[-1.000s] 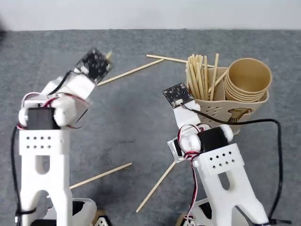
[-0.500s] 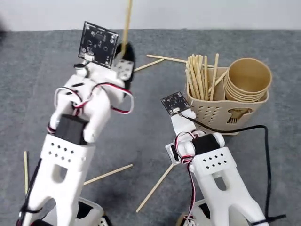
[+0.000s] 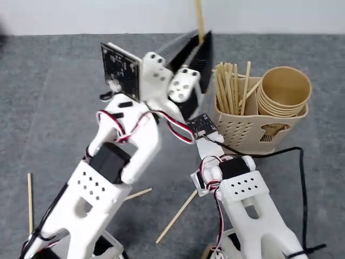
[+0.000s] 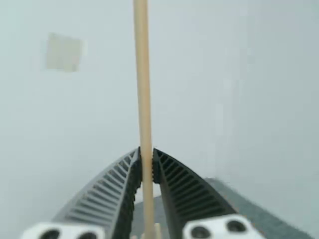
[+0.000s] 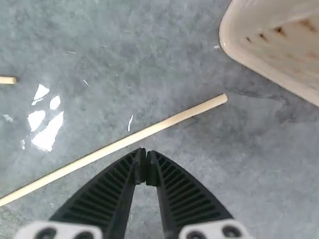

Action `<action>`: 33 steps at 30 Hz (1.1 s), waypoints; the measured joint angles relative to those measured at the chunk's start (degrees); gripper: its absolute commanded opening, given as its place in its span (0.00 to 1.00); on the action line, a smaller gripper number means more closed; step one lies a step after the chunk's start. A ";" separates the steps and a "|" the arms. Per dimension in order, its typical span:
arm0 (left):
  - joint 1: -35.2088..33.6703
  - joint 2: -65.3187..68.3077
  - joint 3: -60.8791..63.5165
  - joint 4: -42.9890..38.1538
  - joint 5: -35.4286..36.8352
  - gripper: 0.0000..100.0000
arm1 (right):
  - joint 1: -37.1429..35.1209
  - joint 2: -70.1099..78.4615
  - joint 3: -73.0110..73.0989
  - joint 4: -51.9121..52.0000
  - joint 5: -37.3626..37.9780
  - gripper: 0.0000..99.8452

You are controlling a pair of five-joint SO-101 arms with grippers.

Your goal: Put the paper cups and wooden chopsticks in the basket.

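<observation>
My left gripper is raised just left of the basket, shut on a wooden chopstick that stands upright. The left wrist view shows that chopstick pinched between the tips of the left gripper. Inside the basket are several chopsticks and a stack of paper cups. My right gripper is shut on nothing, low over the mat, with a loose chopstick lying just past its tips and the basket's corner close by.
Loose chopsticks lie on the grey mat near the arm bases: one in front of the right arm, one beside the left arm and one at the far left. A white wall bounds the back.
My left arm has lifted a chopstick off the mat at the back left and swung it right, up beside the basket. The right arm has hardly moved.
</observation>
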 measured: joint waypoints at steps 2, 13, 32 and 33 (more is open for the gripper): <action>1.58 2.29 0.00 -2.81 0.35 0.01 | 0.53 0.00 0.00 0.00 0.00 0.01; 3.25 22.07 -2.37 -12.31 0.79 0.02 | 3.08 0.00 0.00 0.00 0.00 0.01; -8.09 15.12 -8.44 12.22 0.79 0.15 | 2.81 0.00 0.00 0.00 0.00 0.01; -10.20 13.45 -8.44 14.68 0.79 0.15 | 2.81 0.00 0.00 0.00 0.00 0.01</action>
